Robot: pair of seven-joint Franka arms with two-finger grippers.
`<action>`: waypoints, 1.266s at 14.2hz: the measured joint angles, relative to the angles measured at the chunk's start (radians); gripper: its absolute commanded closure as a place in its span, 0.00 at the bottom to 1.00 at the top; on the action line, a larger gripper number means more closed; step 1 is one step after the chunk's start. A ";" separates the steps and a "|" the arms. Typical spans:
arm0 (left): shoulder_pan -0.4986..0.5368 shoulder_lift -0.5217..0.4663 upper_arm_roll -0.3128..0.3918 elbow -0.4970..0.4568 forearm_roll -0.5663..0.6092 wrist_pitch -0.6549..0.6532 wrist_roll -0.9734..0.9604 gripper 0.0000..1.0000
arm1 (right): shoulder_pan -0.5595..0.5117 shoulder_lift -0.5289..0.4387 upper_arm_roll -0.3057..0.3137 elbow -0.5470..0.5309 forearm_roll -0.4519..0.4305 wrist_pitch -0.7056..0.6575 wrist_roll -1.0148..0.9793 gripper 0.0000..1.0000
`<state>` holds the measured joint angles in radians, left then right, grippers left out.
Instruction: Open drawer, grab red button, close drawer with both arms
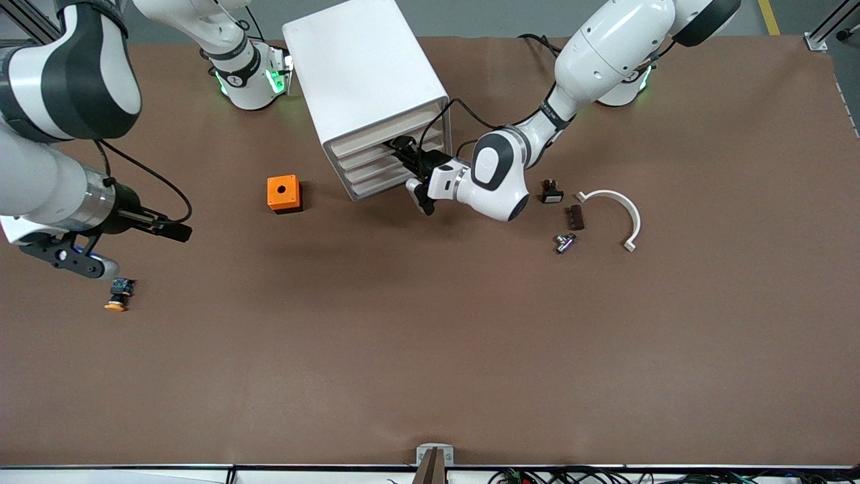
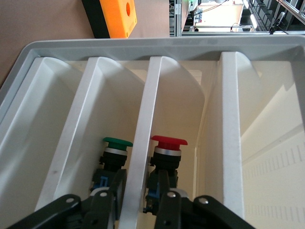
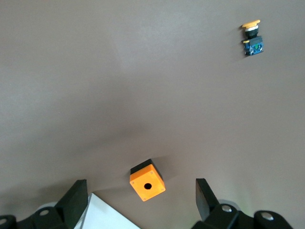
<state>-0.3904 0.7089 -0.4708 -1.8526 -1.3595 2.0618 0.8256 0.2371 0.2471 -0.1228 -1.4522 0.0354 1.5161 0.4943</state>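
Button (image 2: 168, 149) seen lying in divided compartment of drawer (image 2: 224, 119), red cap away from wrist camera; green-capped button (image 2: 116, 149) kept apart in next compartment by partition. Left tool (image 2: 138, 202) reached to second drawer from top of cabinet (image 1: 366, 81), fingers drawn in around drawer's front lip; firm pinch not confirmed. Right tool (image 3: 140, 198) held spread, moving over tabletop near right arm's edge, judged kept free for drawer closing. Orange cube (image 1: 283, 193) and yellow-capped button (image 1: 119, 294) left untouched on tabletop.
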 measured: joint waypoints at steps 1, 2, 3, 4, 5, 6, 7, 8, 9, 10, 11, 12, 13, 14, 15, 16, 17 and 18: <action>0.000 0.000 0.000 0.000 0.000 0.004 0.000 0.94 | 0.013 0.000 0.000 0.000 0.000 0.000 0.020 0.00; 0.000 0.000 0.001 0.000 0.000 0.006 0.001 0.99 | 0.027 0.000 0.001 0.000 0.000 -0.001 0.045 0.00; 0.000 0.000 0.002 0.000 0.000 0.007 0.001 1.00 | 0.040 0.000 0.001 0.000 0.000 -0.004 0.070 0.00; 0.001 0.000 0.003 0.000 0.000 0.008 0.001 1.00 | 0.052 0.000 0.001 0.000 0.000 -0.005 0.094 0.00; 0.002 0.000 0.004 0.001 -0.001 0.008 0.001 1.00 | 0.064 0.000 0.001 0.000 0.000 -0.006 0.114 0.00; 0.005 0.000 0.006 0.002 -0.002 0.008 0.001 1.00 | 0.075 0.000 0.001 0.000 0.000 -0.006 0.135 0.00; 0.010 0.000 0.009 0.004 -0.002 0.008 0.001 1.00 | 0.086 0.000 0.001 0.000 0.000 -0.006 0.158 0.00; 0.022 0.000 0.011 0.008 -0.002 0.008 0.002 1.00 | 0.098 0.000 0.001 0.000 0.000 -0.007 0.182 0.00; 0.035 0.000 0.016 0.014 -0.002 0.008 0.002 1.00 | 0.113 0.000 0.002 0.000 0.000 -0.007 0.211 0.00; 0.046 0.000 0.028 0.023 -0.002 0.008 0.002 1.00 | 0.130 0.000 0.002 0.000 0.001 -0.006 0.242 0.00; 0.052 0.000 0.049 0.036 -0.002 0.008 0.002 1.00 | 0.149 0.000 0.002 0.000 0.003 -0.006 0.276 0.00; 0.054 0.000 0.072 0.049 -0.002 0.005 0.002 1.00 | 0.168 0.000 0.003 0.000 0.009 -0.004 0.312 0.00; 0.056 0.000 0.092 0.062 -0.002 0.001 0.002 1.00 | 0.186 0.000 0.003 0.000 0.023 -0.001 0.351 0.00; 0.056 0.002 0.110 0.074 -0.002 -0.002 0.002 1.00 | 0.203 0.000 0.003 0.001 0.032 0.004 0.388 0.00; 0.057 0.004 0.125 0.086 -0.002 -0.006 0.001 1.00 | 0.220 0.000 0.003 0.001 0.039 0.012 0.423 0.00; 0.059 0.009 0.134 0.097 -0.002 -0.008 -0.001 1.00 | 0.237 0.000 0.004 0.001 0.041 0.023 0.459 0.00; 0.062 0.017 0.140 0.109 -0.003 -0.012 -0.001 1.00 | 0.256 0.000 0.004 0.001 0.043 0.035 0.497 0.00; 0.064 0.025 0.145 0.122 -0.003 -0.016 -0.001 1.00 | 0.277 0.000 0.004 0.000 0.044 0.048 0.538 0.00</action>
<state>-0.3266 0.7342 -0.3258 -1.7309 -1.3626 2.0456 0.8242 0.5143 0.2471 -0.1185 -1.4518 0.0796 1.5646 1.0318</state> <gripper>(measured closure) 0.894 0.000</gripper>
